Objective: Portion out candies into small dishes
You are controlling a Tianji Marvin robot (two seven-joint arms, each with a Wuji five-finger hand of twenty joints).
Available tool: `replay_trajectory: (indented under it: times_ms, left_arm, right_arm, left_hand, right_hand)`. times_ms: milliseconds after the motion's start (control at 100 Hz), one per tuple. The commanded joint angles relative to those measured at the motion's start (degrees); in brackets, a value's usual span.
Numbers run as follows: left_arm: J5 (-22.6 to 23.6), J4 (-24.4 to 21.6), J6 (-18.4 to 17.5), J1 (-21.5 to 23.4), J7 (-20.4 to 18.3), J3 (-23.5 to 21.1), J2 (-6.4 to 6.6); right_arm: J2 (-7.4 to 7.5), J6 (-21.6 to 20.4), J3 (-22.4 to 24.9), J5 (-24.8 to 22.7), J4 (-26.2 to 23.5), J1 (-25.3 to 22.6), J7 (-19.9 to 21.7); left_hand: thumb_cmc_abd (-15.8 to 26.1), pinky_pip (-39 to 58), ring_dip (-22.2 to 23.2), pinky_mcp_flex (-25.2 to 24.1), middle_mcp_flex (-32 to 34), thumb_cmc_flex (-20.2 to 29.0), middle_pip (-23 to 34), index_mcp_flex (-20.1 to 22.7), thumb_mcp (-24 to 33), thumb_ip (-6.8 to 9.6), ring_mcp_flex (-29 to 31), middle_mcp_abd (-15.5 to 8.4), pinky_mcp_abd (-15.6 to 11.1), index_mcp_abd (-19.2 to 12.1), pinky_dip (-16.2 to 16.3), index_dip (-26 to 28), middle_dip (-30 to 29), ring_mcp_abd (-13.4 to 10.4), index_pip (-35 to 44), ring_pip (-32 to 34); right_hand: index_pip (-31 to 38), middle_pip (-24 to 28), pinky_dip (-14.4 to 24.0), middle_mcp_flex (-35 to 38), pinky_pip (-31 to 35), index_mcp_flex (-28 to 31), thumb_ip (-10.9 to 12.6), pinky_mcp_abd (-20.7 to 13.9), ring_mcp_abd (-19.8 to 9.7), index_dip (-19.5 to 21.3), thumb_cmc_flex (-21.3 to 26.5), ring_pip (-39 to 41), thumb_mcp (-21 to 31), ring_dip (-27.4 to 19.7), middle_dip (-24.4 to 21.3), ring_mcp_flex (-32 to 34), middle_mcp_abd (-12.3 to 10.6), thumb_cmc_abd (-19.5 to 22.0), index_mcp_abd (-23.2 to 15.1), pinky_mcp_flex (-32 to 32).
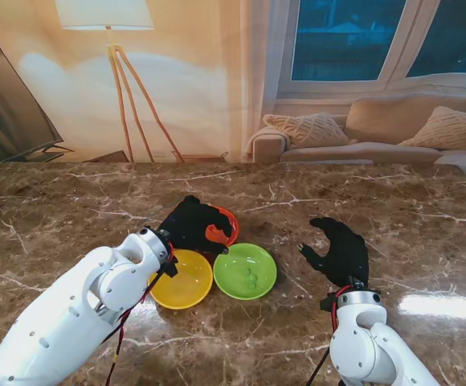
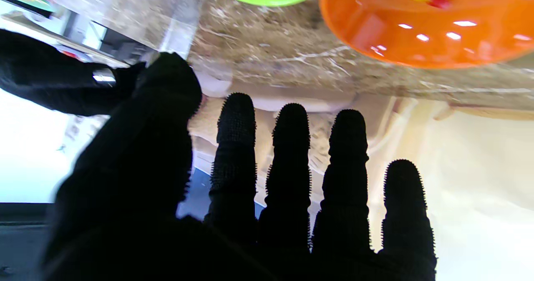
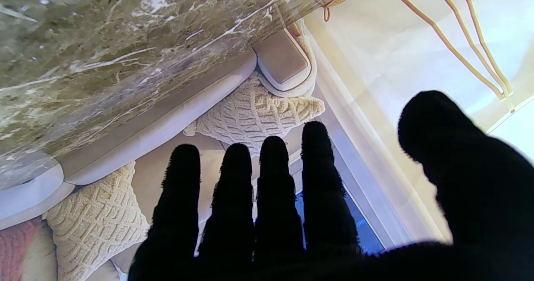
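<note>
The left hand (image 1: 191,223), just left of the frame's centre, hovers with fingers spread over the orange dish (image 1: 226,225), gripping nothing. The right hand (image 1: 339,249), right of centre, hangs slack and empty above bare marble table (image 1: 72,201). At mid-frame the yellow dish (image 1: 183,281) touches the green dish (image 1: 245,271) (a few small candies (image 1: 251,279) inside), the orange one behind them.
</note>
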Motion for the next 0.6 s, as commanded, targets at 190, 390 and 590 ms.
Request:
replay_trajectory:
  times_ms: [190,390,590]
  left_arm:
    - [3.9,-9.9,4.9,10.1,-5.5,-14.5,2.75]
    - [6.3,-15.4,7.0,17.5,-10.4,-24.7,3.35]
    - [7.2,-17.2,8.9,22.4,-18.5,-30.6,4.29]
  right_arm:
    - [-0.06,0.3,-0.2,0.1,0.0,-0.4,0.8]
    - [0.00,0.2,-0.5,0.0,-0.1,-0.3,1.1]
    - [0.04,0.2,-0.7,-0.2,-0.2,-0.3,1.1]
  left_hand:
    - [0.5,-0.4,-4.7,2.4,-5.0,-1.7,-5.9,-2.3,2.4,1.23,-0.2,0.8,3.7,1.0,1.0,2.1,-6.2,1.0,-2.7,-5.1]
    - [1.0,-1.0,-8.7,4.8,-7.2,-3.4,-9.0,-4.2,4.2,2.46,-0.7,1.6,3.9,2.8,-1.4,0.4,-10.6,1.7,-7.8,-8.8]
    - [1.4,-1.7,-14.8,5.4,-14.3,-3.4,-14.3,-12.5,0.8,2.84,-4.8,2.1,5.2,4.0,-6.9,-5.1,-16.3,3.3,-18.0,-13.7]
  right_hand:
    - [0.4,-0.6,1.2,-1.2,0.2,0.1,1.9,-0.2,0.2,-0.4,-0.3,0.2,0.4,0.8,0.3,-1.3,0.0,-0.6,-1.2,-0.1]
    - [0.4,-0.6,1.3,-1.2,0.2,0.1,1.9,-0.2,0.2,-0.4,-0.3,0.2,0.4,0.8,0.3,-1.2,-0.1,-0.6,-1.2,0.0]
    - [0.4,-0.6,1.3,-1.2,0.2,0.0,1.9,-0.2,0.2,-0.4,-0.4,0.2,0.4,0.8,0.3,-1.2,0.0,-0.6,-1.2,0.0]
